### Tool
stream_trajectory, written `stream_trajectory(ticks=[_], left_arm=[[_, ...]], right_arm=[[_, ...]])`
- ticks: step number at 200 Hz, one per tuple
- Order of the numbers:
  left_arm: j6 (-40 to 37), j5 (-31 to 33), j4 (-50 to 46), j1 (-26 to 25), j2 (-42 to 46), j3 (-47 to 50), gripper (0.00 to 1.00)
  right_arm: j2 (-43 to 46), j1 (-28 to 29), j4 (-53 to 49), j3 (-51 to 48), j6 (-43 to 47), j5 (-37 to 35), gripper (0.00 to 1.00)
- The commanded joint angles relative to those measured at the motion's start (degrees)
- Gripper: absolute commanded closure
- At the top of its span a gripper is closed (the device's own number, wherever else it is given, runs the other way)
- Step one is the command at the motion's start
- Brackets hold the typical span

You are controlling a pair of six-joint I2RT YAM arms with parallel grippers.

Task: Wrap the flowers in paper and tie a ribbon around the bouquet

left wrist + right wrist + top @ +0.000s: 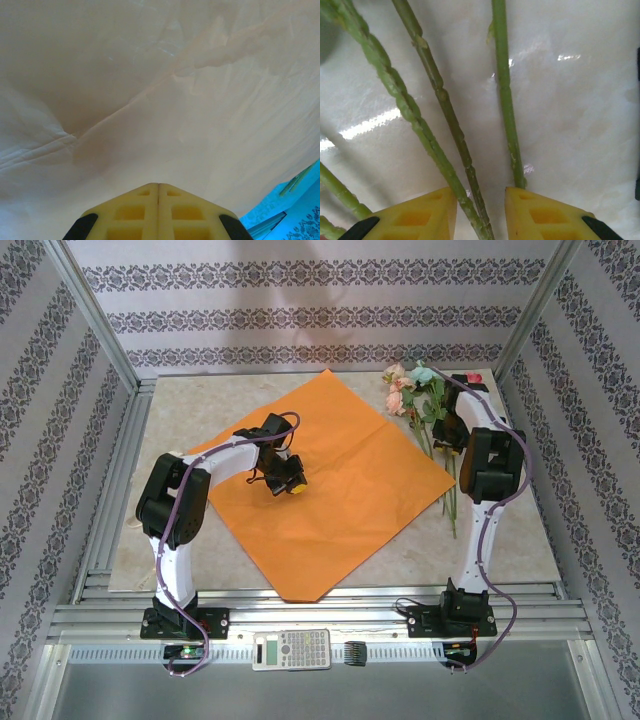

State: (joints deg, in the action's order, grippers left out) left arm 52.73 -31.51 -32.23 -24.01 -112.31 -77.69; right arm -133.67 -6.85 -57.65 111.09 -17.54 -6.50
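The orange paper [340, 480] lies flat as a diamond in the middle of the table. My left gripper [296, 485] rests on its left half, its yellow fingers [135, 212] shut tip to tip with nothing seen between them, just above the creased, pale-looking paper [150, 100]. The flowers [414, 388] lie at the far right, pink and pale blue blooms away from me, stems [450, 502] trailing toward the near side. My right gripper [481, 200] is open low over the stems, two stems [451, 120] running between its fingers and a third [504, 90] reaching the right fingertip. The ribbon is partly in view at the table's left edge, by my left arm.
A calculator [291, 648] and a small black comb-like piece [358, 652] lie on the front rail. Aluminium frame posts and patterned walls close in the marble table [520, 530] on three sides.
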Motion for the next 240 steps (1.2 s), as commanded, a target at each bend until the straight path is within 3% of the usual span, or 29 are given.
stream_trajectory(ticks=[1, 66, 126, 214, 240], left_arm=[[0.49, -0.84, 0.59, 0.0, -0.8, -0.45, 1.0], [0.88, -1.15, 0.94, -0.03, -0.87, -0.53, 1.0], [0.97, -1.33, 0.9, 0.01, -0.91, -0.62, 1.0], [1.15, -1.41, 1.02, -0.07, -0.56, -0.1, 1.0], [1.41, -1.62, 1.61, -0.08, -0.89, 0.45, 1.0]], right_arm=[[-1.05, 0.88, -2.22, 2.45, 1.19, 0.64, 0.68], [-1.31, 1.23, -2.73, 2.64, 1.76, -0.58, 0.86], [-2.25, 1.58, -2.99, 2.97, 2.67, -1.23, 0.76], [-0.07, 3.72, -1.2, 3.22, 5.41, -4.92, 1.0], [2.91, 4.89, 0.39, 2.69, 6.97, -7.74, 1.0]])
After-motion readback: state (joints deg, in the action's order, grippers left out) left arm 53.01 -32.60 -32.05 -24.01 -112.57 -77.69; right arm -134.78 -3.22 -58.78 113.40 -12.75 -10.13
